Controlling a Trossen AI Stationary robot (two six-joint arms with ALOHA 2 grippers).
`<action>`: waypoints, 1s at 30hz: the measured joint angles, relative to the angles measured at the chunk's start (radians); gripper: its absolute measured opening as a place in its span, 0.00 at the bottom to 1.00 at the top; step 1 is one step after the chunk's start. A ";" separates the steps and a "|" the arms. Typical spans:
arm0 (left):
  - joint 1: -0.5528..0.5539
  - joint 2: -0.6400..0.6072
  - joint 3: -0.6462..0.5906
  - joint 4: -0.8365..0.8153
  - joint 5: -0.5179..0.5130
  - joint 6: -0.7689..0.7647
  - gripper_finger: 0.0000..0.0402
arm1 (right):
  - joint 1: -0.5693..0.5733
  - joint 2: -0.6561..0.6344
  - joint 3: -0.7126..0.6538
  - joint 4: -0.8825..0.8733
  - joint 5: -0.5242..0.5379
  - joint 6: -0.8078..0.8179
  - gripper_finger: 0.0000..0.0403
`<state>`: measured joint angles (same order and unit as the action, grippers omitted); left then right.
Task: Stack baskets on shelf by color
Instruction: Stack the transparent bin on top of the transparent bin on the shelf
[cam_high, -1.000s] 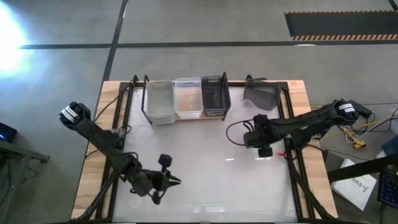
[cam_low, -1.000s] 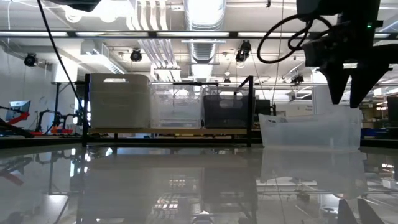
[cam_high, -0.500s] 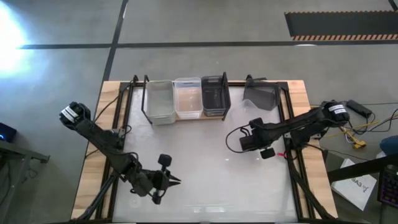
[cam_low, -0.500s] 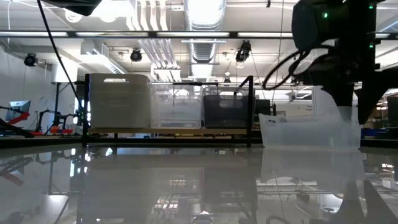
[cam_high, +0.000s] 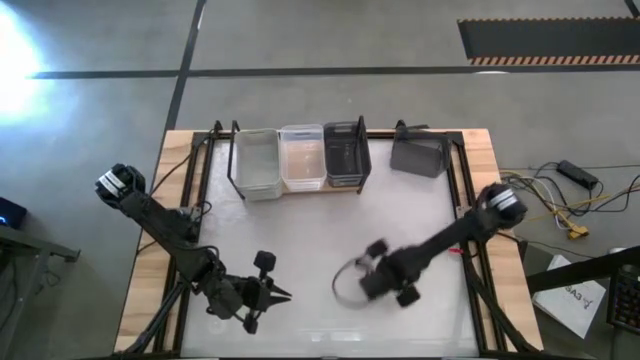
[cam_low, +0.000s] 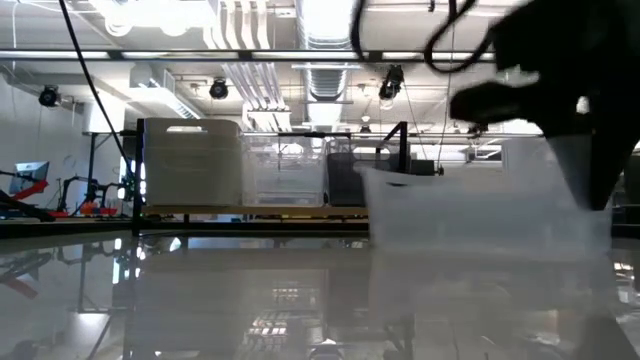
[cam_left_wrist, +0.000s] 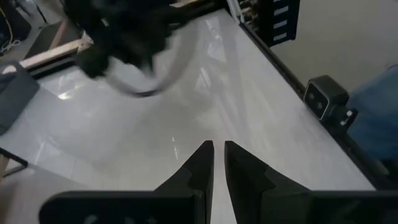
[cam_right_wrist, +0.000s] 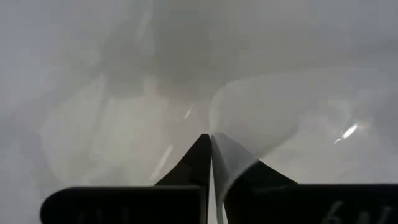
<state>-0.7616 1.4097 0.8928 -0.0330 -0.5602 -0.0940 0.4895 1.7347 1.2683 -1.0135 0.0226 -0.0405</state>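
Observation:
The wooden shelf (cam_high: 300, 190) at the far edge carries three baskets: a light grey one (cam_high: 257, 163), a clear one (cam_high: 301, 157) and a dark grey one (cam_high: 346, 153). Another dark grey basket (cam_high: 418, 156) sits on the table right of the shelf. My right gripper (cam_high: 385, 287) is near the table's middle, toward the near edge, shut on a clear basket (cam_low: 480, 220), which is blurred in the low view and hardly shows from above. My left gripper (cam_high: 268, 293) waits shut at the near left, holding nothing. My right gripper has a thin clear wall of the basket (cam_right_wrist: 212, 149) between its shut fingers, below the curved clear rim (cam_right_wrist: 249, 93). One finger (cam_right_wrist: 233, 165) shows pale through the plastic. In the low view the fingers (cam_low: 600, 170) come down from above. Whether the basket's bottom touches the table cannot be told.
Black wire uprights (cam_high: 215, 160) frame the shelf's ends. A black cable loop (cam_high: 345, 288) hangs by the right gripper. The white tabletop (cam_high: 300, 250) has wooden side rails (cam_high: 150, 250); loose cables lie beyond the right edge (cam_high: 570, 200).
My right gripper has gone toward the table's near edge and leftward to the middle, and its fingers have shut. The clear basket has come with it: it now stands larger and further left in the low view than before.

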 joint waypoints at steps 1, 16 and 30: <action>0.000 0.000 0.004 0.001 -0.001 0.006 0.05 | 0.027 0.036 0.044 0.008 0.003 -0.046 0.03; 0.029 0.000 0.012 0.010 -0.101 0.057 0.05 | 0.150 0.403 0.582 -0.086 0.180 -0.446 0.18; 0.201 0.055 0.018 0.179 0.136 0.235 0.35 | 0.203 0.275 0.686 -0.162 0.191 0.049 0.40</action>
<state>-0.5604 1.4646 0.9111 0.1457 -0.4241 0.1408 0.6926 2.0099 1.9542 -1.1751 0.2135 0.0081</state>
